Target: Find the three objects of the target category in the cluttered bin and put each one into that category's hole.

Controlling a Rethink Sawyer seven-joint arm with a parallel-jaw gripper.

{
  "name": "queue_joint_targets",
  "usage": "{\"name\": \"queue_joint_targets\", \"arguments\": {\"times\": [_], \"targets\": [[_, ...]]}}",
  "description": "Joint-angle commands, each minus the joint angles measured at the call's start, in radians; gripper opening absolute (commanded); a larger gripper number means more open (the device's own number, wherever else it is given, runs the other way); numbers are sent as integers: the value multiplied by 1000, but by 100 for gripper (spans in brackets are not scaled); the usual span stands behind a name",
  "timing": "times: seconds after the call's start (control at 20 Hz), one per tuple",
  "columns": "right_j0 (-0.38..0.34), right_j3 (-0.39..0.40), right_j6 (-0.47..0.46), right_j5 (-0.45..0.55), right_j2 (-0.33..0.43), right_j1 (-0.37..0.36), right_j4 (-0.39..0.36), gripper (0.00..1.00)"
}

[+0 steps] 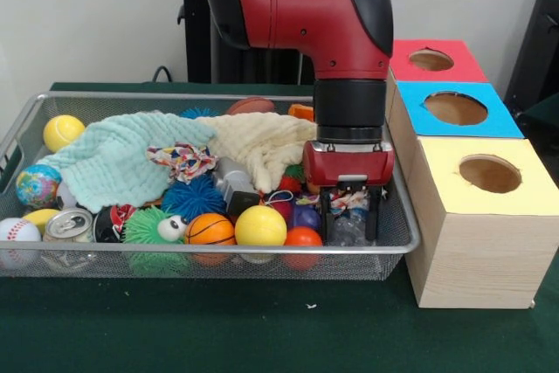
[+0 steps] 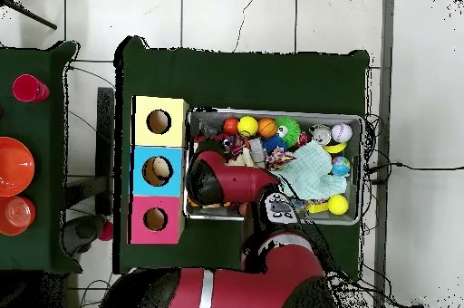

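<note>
The gripper (image 1: 350,213) is down in the bin (image 1: 397,242), at the end beside the boxes, its fingers apart around a clear bottle (image 1: 348,231). Balls crowd close and could get pinched or dragged. The blue hole (image 1: 455,108) sits nearby.

Red and black arm bent down from above, gripper (image 1: 350,213) tilted, fingers (image 1: 325,214) spread apart

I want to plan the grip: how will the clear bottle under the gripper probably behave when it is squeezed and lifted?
The clear bottle looks thin-walled and see-through, so it probably dents under the gripper and weighs little. Its smooth plastic may slip. It lies among balls in the bin, so neighbours may shift.
</note>
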Motion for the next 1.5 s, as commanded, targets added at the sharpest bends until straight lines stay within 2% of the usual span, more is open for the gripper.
{"name": "queue_joint_targets", "arguments": {"times": [0.05, 0.2, 0.75, 1.05, 1.1, 1.5], "targets": [[24, 37, 110, 327, -27, 54, 56, 100], [45, 35, 101, 399, -55, 54, 75, 100], [56, 25, 107, 429, -67, 49, 68, 100], [26, 48, 141, 297, -34, 45, 49, 100], [21, 54, 149, 275, -29, 43, 48, 0], [19, 41, 120, 284, -22, 45, 27, 0]]}}
